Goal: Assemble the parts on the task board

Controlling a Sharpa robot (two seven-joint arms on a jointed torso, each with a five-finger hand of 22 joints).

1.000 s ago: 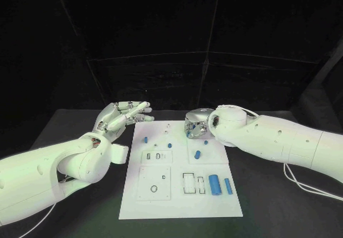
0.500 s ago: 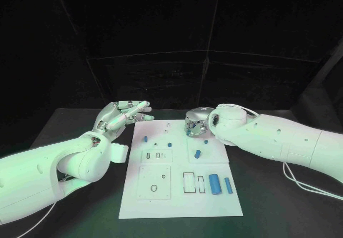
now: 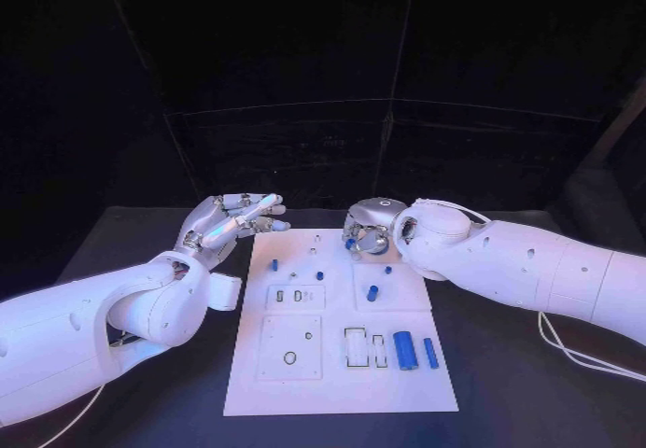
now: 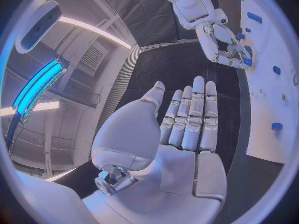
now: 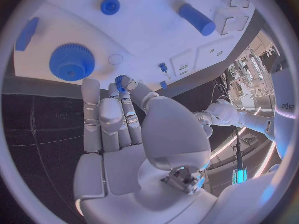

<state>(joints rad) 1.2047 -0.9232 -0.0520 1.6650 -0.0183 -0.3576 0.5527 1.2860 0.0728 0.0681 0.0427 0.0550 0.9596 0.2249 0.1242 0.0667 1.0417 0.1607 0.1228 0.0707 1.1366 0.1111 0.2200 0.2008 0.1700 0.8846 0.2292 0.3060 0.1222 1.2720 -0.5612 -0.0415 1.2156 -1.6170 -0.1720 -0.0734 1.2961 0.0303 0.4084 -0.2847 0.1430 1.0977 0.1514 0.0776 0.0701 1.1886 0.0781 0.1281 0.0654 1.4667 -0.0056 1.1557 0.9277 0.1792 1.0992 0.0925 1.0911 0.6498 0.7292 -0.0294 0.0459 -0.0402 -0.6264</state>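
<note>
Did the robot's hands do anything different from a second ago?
The silver right hand rose slightly off the far end of the white task board, its fingers pinching a small blue gear-like part. The silver left hand, holding nothing, barely shifted. The blue parts lying on the board stayed put.

Dim overall, with a black backdrop closing off everything beyond the tabletop [image 3: 134,233]. Lit from above and in front: brightest on the white board [image 3: 337,383] and the left arm [image 3: 81,327], with a softer sheen on the right arm [image 3: 539,271]. Strongly bent toward the rim in both wrist views, straight edges curving. Glare from a glowing strip lamp [image 4: 37,87] overhead.
</note>
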